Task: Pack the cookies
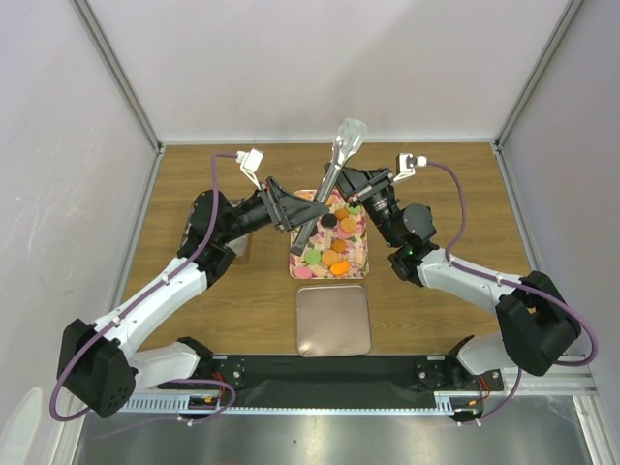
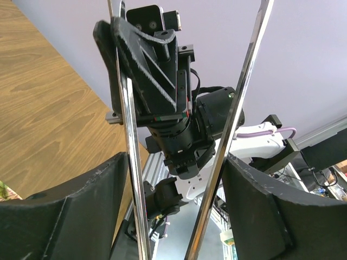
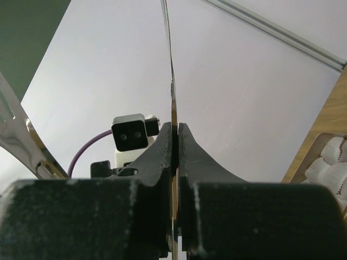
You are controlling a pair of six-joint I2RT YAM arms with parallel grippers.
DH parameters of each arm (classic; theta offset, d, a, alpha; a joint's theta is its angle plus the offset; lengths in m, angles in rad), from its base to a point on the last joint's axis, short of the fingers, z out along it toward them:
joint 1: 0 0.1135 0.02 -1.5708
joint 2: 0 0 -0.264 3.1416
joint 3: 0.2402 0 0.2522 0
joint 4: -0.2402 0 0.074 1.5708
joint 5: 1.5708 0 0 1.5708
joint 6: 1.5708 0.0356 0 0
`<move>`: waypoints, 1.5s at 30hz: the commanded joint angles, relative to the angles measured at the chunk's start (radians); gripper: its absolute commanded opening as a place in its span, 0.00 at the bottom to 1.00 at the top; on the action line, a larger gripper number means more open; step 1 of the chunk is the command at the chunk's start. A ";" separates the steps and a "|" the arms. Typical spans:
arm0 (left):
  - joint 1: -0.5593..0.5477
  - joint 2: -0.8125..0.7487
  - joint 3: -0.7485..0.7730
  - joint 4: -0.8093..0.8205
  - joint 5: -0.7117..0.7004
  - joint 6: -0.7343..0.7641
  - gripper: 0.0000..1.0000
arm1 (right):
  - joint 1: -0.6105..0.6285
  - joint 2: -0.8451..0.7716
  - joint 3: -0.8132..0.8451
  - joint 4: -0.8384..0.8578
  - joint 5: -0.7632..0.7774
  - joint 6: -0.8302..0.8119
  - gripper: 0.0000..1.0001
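My right hand point(image 3: 175, 130) is closed flat on one thin blade of the metal tongs point(image 1: 341, 153). In the right wrist view the two fingers meet on the blade with no gap. The blade runs straight up out of the picture, so its end is cut off there.

My left hand point(image 2: 176, 156) is spread wide, and both blades of the tongs pass between its fingers. Each fingertip seems to touch the outside of one blade, so I think this hand holds the tongs by both blades, but the contact is hard to see. In the left wrist view the blades leave the picture at the top and at the bottom. Behind them I see my right hand gripping the left blade higher up.

From above, both hands meet over the far end of the floral tray point(image 1: 359, 256), which lies on the tabletop point(image 1: 232, 310). The cookies point(image 1: 334, 258) lie in the tray: orange, green, pink and black. The far part of the tray is covered by my hands and the tongs, so I cannot count them.

The plain square lid point(image 1: 333, 320) lies flat just on the near side of the tray, apart from it. At the right edge of the right wrist view some white paper cups point(image 3: 328, 162) show, cut off.
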 commanded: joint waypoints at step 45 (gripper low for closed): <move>0.006 -0.039 0.092 -0.177 -0.024 0.156 0.52 | -0.005 -0.090 -0.065 0.058 0.050 -0.084 0.26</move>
